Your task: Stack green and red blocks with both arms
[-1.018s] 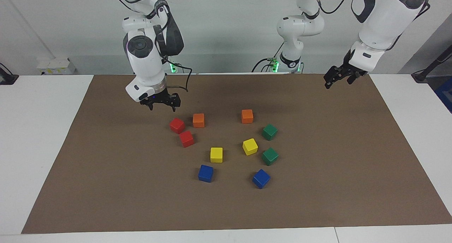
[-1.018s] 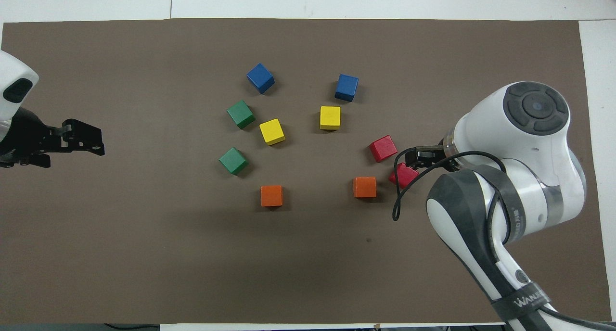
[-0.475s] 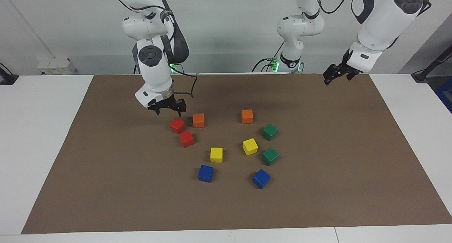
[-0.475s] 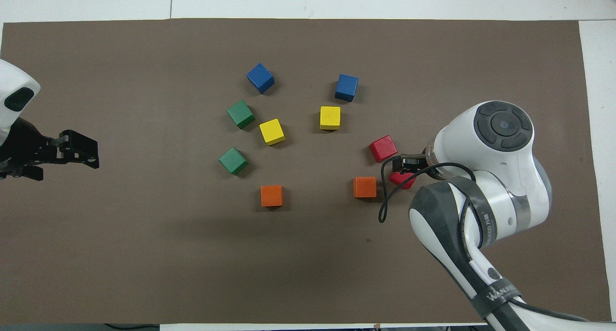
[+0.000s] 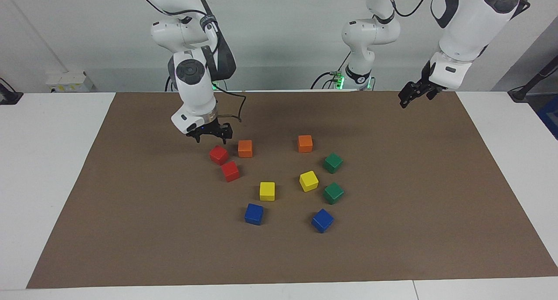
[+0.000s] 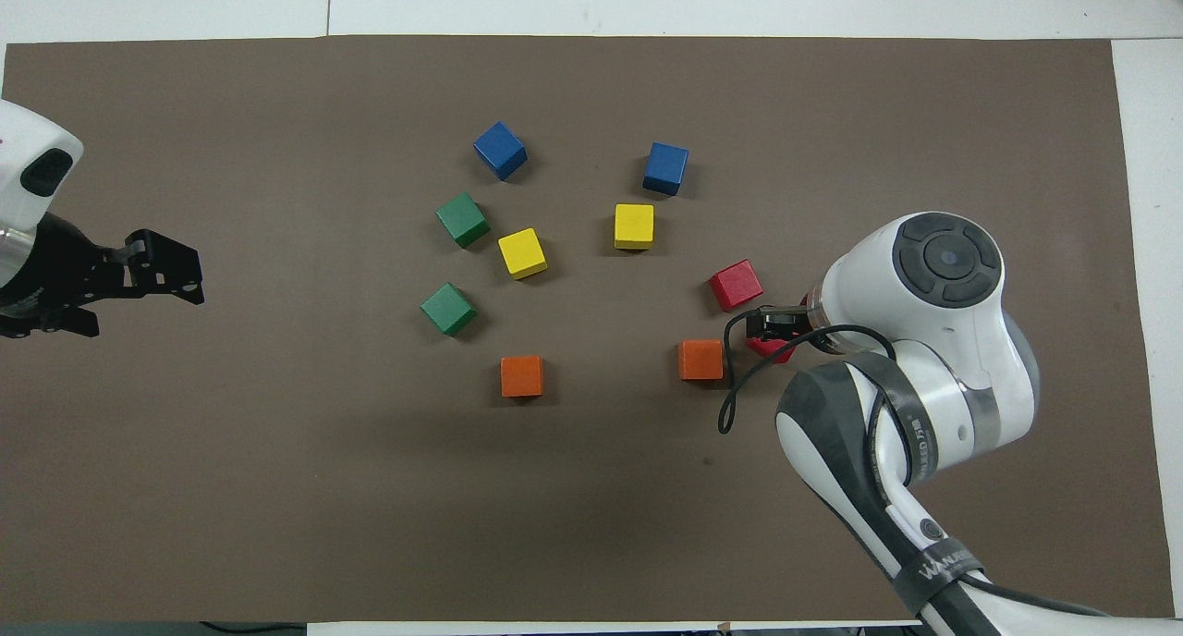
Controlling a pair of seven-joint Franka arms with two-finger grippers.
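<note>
Two red blocks lie close together toward the right arm's end; one (image 5: 219, 155) (image 6: 769, 348) sits beside an orange cube, the other (image 5: 230, 171) (image 6: 737, 285) farther from the robots. Two green blocks (image 5: 333, 162) (image 5: 333, 192) lie toward the left arm's end, also seen from overhead (image 6: 448, 308) (image 6: 462, 219). My right gripper (image 5: 211, 139) (image 6: 762, 322) hangs open and empty, low over the mat at the edge of the first red block, which it partly covers from above. My left gripper (image 5: 405, 101) (image 6: 166, 271) waits open and empty over the mat's edge at the left arm's end.
A brown mat (image 5: 392, 230) covers the table. Two orange cubes (image 5: 245, 148) (image 5: 305, 143), two yellow cubes (image 5: 267, 191) (image 5: 308, 181) and two blue cubes (image 5: 253, 213) (image 5: 322, 220) lie among the task blocks. A loose black cable (image 6: 730, 405) hangs from the right wrist.
My right gripper has come down and moved toward the red block beside the orange cube. The left gripper has only shifted slightly. No block has moved.
</note>
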